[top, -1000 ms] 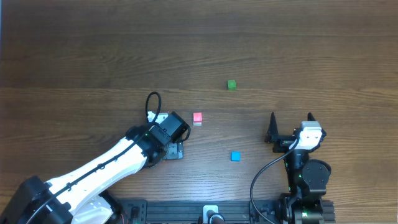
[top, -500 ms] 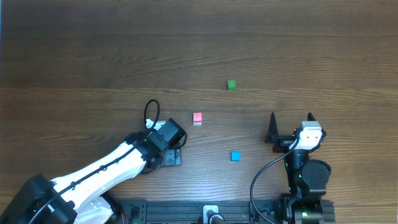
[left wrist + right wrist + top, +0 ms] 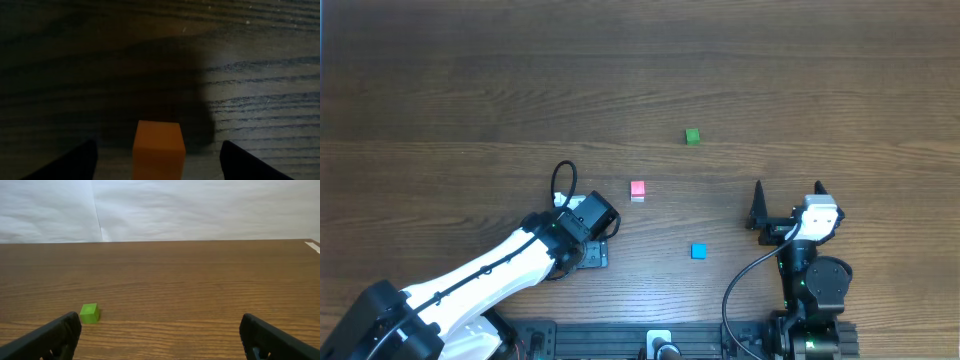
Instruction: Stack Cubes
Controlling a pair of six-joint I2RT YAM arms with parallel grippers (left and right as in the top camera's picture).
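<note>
Hanging low over the wooden table (image 3: 470, 80), the left gripper (image 3: 592, 250) has its fingers spread wide. An orange cube (image 3: 158, 147) sits on the table between them. There is a clear gap on each side, so neither finger (image 3: 70, 162) touches it. The gripper's shadow covers the wood just ahead of the cube.

Right gripper (image 3: 788, 190): parked close to its base, fingers apart, holding nothing.

Other cubes, placed from the grippers:
- Pink cube (image 3: 638, 188): a little ahead of the left gripper and off to its right, not touching it. A pale strip shows along its near edge; cannot tell what that is.
- Blue cube (image 3: 698, 251): on the table between the two grippers, nearer the right one and level with its wrist.
- Green cube (image 3: 692, 136): well ahead of the right gripper, on its left-finger side. In the right wrist view it (image 3: 89, 313) sits just beyond the left fingertip (image 3: 55, 337).

All four cubes are well apart from one another.
</note>
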